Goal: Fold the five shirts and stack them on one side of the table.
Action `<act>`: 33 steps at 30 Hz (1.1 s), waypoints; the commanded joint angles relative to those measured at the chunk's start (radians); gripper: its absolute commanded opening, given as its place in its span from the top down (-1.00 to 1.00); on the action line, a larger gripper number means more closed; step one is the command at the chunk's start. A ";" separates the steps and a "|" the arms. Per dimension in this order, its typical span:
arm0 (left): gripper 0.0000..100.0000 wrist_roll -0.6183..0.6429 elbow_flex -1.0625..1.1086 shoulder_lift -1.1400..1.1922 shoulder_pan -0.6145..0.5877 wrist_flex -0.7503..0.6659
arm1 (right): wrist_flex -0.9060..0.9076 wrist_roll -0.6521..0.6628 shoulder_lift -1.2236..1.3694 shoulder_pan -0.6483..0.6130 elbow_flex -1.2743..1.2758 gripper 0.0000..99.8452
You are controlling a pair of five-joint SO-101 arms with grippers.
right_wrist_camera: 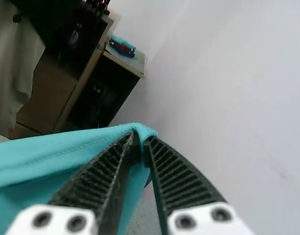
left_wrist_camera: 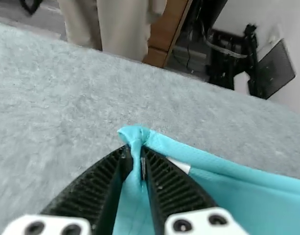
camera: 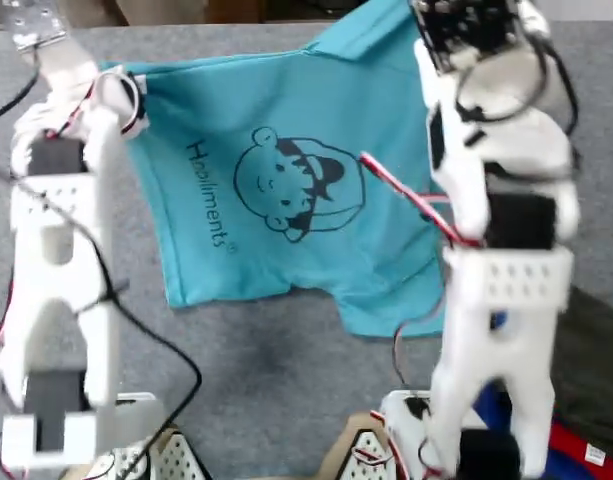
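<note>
Dark lettering (camera: 208,195) beside cartoon face (camera: 298,185) on teal shirt (camera: 386,130)

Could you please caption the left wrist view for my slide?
Left claw pinches the teal shirt over the grey table.

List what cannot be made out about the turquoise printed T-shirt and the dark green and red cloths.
High view: the turquoise printed T-shirt has one side covered by the white right arm.
High view: the dark green and red cloths are cut by the picture's edge and that arm; number and folding unclear.
Left wrist view: the left gripper hides the pinched corner's layers.
Right wrist view: the right gripper likewise.
</note>
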 commanded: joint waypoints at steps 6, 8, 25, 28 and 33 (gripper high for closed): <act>0.96 0.005 -0.436 0.407 -0.003 -0.057 | -0.324 -0.002 0.320 0.028 -0.067 0.99; 0.96 0.005 -0.546 0.495 -0.006 -0.054 | -0.359 -0.002 0.415 0.028 -0.143 0.99; 0.96 0.000 -1.263 0.888 -0.009 0.259 | -0.296 -0.002 0.963 0.025 -0.857 0.99; 0.96 -0.002 -1.293 0.917 -0.012 0.310 | -0.167 0.003 0.967 0.028 -0.906 0.99; 0.96 -0.002 -1.300 0.923 -0.020 0.442 | 0.124 0.005 0.967 0.053 -0.983 0.99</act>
